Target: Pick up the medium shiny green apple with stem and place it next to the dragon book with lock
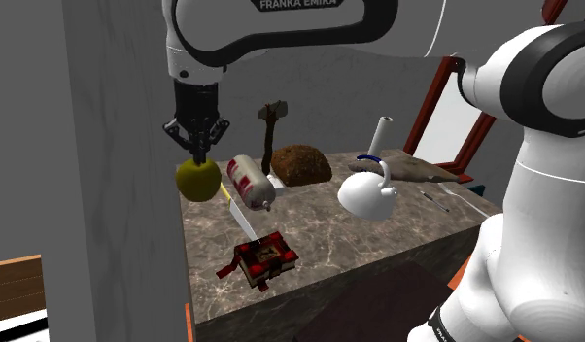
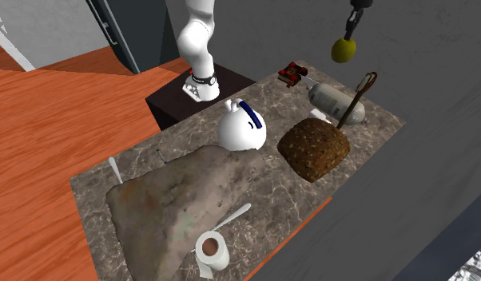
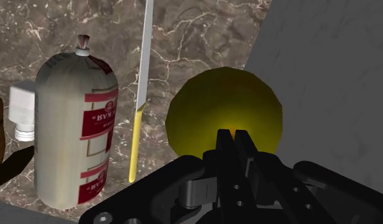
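A yellow-green apple point(image 1: 197, 180) hangs in the air above the marble table's point(image 1: 339, 243) edge by the grey wall, with my gripper point(image 1: 198, 151) shut on its top. From the wrist view the fingers point(image 3: 226, 147) meet over the apple point(image 3: 225, 111), hiding the stem. The second exterior view shows the apple point(image 2: 341, 49) dangling below the gripper point(image 2: 353, 20). The red and dark book with a lock point(image 1: 264, 257) lies near the table's front edge, below and to the shoulder view's right of the apple, also visible as the book point(image 2: 293, 73).
A yellow-handled knife point(image 1: 240, 209) and a white-and-red tube package point(image 1: 252, 182) lie just beside the apple. Further along are a brown loaf point(image 1: 300, 165), a leaning hammer point(image 1: 271, 131), a white teapot point(image 1: 368, 192), a paper roll point(image 1: 380, 136) and a grey slab point(image 2: 183, 199).
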`<action>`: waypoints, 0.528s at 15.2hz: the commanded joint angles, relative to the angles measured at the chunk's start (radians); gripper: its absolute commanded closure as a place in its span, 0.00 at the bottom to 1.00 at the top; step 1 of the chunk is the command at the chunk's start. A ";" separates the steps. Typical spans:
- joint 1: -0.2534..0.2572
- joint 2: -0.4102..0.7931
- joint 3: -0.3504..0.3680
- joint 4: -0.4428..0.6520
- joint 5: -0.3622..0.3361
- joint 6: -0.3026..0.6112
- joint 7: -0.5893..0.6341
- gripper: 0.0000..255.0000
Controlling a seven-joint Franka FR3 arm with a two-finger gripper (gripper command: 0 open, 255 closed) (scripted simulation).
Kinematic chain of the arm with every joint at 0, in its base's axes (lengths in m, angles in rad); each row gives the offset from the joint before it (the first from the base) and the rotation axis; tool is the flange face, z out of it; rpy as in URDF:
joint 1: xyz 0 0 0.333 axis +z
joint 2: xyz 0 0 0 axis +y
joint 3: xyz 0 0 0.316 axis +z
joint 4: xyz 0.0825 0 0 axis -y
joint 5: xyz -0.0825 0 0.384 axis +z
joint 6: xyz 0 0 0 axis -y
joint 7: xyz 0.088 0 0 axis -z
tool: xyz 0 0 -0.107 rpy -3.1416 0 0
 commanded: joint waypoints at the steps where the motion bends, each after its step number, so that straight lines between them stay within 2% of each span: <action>1: 0.012 0.098 0.008 -0.042 0.005 0.053 0.003 1.00; 8: 0.019 0.113 -0.003 -0.089 0.004 0.115 0.004 1.00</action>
